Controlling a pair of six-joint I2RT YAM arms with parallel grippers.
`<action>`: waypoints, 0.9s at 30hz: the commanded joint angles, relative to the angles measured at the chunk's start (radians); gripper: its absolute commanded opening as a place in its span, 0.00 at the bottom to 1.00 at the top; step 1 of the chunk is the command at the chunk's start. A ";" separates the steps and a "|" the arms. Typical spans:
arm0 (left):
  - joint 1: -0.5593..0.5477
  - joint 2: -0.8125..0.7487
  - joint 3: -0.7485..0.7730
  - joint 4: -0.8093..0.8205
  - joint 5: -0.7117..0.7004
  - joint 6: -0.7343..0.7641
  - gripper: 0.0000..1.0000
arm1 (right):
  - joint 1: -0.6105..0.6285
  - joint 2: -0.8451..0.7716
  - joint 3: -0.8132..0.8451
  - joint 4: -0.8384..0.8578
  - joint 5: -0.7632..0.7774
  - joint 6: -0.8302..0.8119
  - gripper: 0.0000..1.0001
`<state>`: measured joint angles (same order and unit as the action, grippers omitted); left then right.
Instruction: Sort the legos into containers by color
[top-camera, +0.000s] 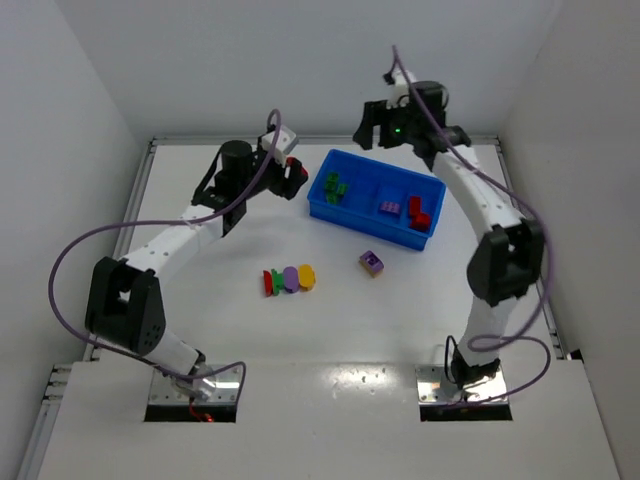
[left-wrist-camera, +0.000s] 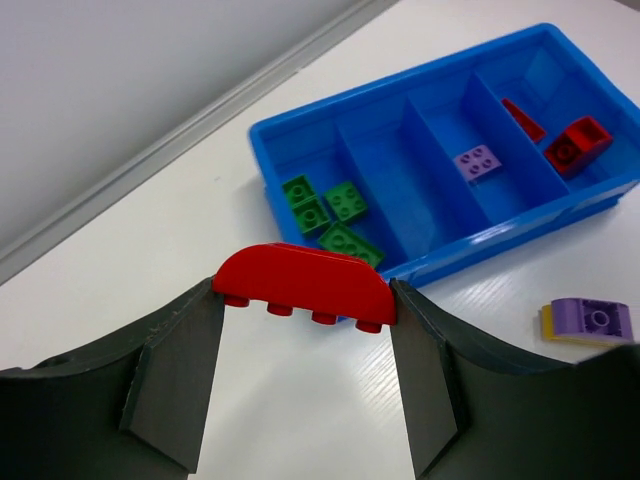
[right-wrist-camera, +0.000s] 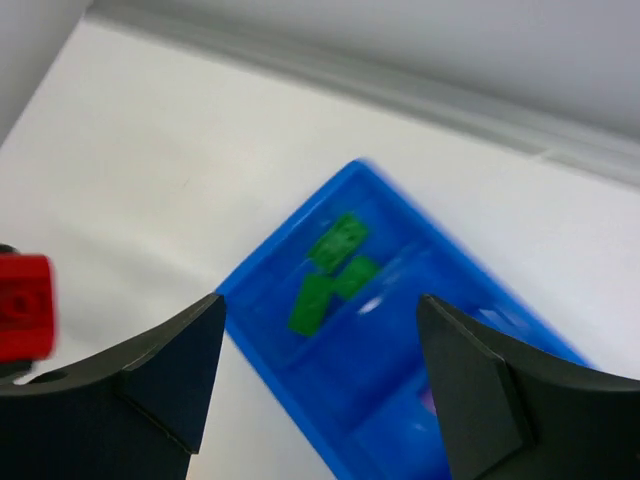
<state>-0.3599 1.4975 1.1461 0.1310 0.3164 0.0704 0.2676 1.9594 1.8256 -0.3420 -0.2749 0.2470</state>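
My left gripper (left-wrist-camera: 305, 312) is shut on a red arched lego (left-wrist-camera: 300, 280), held off the table just left of the blue bin (top-camera: 322, 208); the top view shows that gripper (top-camera: 295, 178) beside the bin's left end. In the bin's containers lie green legos (left-wrist-camera: 325, 208), a purple one (left-wrist-camera: 478, 162) and red ones (left-wrist-camera: 575, 145); one section between green and purple holds nothing. My right gripper (right-wrist-camera: 320, 305) is open and empty, high over the bin's green end (right-wrist-camera: 335, 265). A multicoloured stack (top-camera: 288, 278) and a purple-on-yellow lego (top-camera: 372, 263) lie on the table.
White walls close in the table on the left, back and right. The bin (left-wrist-camera: 300, 130) sits at an angle toward the back right. Both arm bases (top-camera: 195, 385) stand at the near edge. The red lego held by the left gripper shows at the right wrist view's left edge (right-wrist-camera: 22, 305).
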 joint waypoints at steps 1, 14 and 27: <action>-0.050 0.053 0.093 0.049 0.064 -0.017 0.20 | -0.077 -0.190 -0.124 0.012 0.167 -0.043 0.78; -0.218 0.481 0.568 -0.060 0.179 -0.080 0.20 | -0.341 -0.747 -0.604 -0.152 0.354 -0.091 0.79; -0.362 0.780 0.922 -0.197 0.236 -0.149 0.20 | -0.421 -0.982 -0.759 -0.365 0.526 -0.015 0.84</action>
<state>-0.6964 2.2593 2.0094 -0.0532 0.5220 -0.0433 -0.1379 0.9813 1.0916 -0.6537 0.1944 0.2070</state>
